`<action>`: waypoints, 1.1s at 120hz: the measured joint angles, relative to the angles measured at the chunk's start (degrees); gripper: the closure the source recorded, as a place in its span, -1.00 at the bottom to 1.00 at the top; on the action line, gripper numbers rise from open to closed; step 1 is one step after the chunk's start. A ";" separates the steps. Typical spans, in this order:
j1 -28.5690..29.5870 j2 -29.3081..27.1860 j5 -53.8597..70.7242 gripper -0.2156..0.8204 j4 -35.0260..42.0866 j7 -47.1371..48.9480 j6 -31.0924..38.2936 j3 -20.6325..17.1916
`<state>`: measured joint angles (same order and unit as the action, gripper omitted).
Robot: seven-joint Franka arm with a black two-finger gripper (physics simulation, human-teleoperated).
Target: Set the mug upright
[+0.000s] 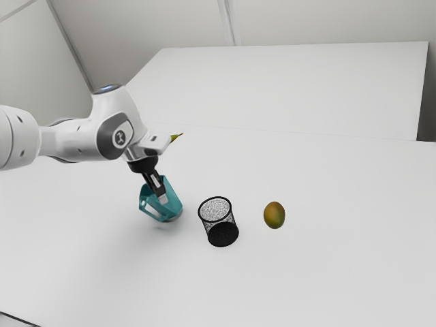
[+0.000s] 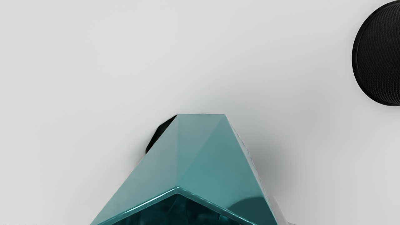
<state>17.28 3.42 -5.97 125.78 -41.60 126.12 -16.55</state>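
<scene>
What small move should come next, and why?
Probably a slow, slight turn of the pincer to raise the open end of the mug. The pincer is right at the mug, which is tipped, its base toward the exterior view's right. I can't tell whether it's gripped.

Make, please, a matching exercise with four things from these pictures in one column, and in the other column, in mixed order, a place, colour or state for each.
Things:
1. Mug
2. Mesh cup
3. Fruit
4. Gripper

Descriptions:
A. Farthest of the four toward the exterior view's right
B. At the end of the arm
C. Teal and tipped over
D. Standing upright between the mug and the fruit in the exterior view

Right pairs: 1-C, 2-D, 3-A, 4-B
</scene>
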 joint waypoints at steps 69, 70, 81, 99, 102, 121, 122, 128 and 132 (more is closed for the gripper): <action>0.45 0.22 1.56 0.03 -0.29 4.27 0.39 -1.54; 0.44 0.14 1.57 0.02 -0.33 4.30 0.38 -1.63; -0.06 -1.15 1.67 -0.09 -0.50 4.65 0.11 -2.21; -0.32 -4.14 1.73 -0.21 -3.05 5.22 -2.23 -3.28; -0.49 -4.52 1.73 -0.22 -3.45 5.33 -2.75 -3.33; -1.32 -5.24 1.77 -0.38 -8.23 7.05 -7.18 -3.56; -1.34 -5.24 1.77 -0.39 -8.54 7.21 -7.45 -3.56; -1.36 -5.19 1.92 -0.43 -10.88 8.43 -9.45 -3.57; -1.18 -5.13 2.52 -0.45 -12.88 9.52 -10.96 -3.72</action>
<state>16.10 -1.71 -3.46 112.90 -32.08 115.16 -20.27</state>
